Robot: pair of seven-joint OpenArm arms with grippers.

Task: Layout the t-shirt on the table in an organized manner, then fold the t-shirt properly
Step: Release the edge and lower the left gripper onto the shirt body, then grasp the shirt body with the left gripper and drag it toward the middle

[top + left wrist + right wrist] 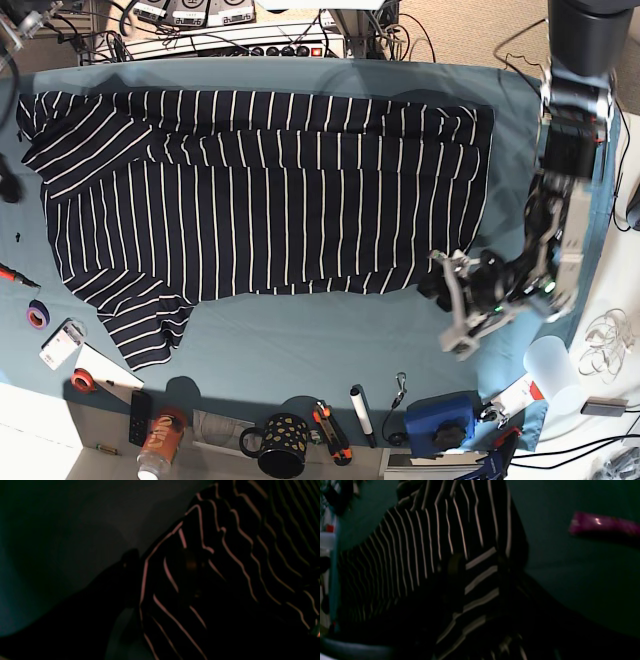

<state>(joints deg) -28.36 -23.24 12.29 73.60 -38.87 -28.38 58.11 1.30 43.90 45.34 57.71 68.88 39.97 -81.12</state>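
The t-shirt [270, 190], dark navy with thin white stripes, lies spread flat on the teal table [330, 340], one sleeve angled toward the front left. In the base view my left gripper [452, 305] sits at the shirt's lower right corner, its white jaws apart. In the left wrist view the striped t-shirt [225, 555] fills the right, and its edge lies between the dark fingers [130, 560]. In the right wrist view the t-shirt [420, 542] bunches close to the camera, with wide-striped cloth between the dim fingers [455, 567] of my right gripper [480, 565]. That arm shows partly at the left edge of the base view.
Along the front edge stand a spotted mug [282, 443], a can [160, 450], a marker [360, 412], cutters [330, 432] and a blue box [440, 422]. Tape rolls [37, 315] lie front left. A magenta object [602, 525] rests on the table. Power strips [250, 45] line the far edge.
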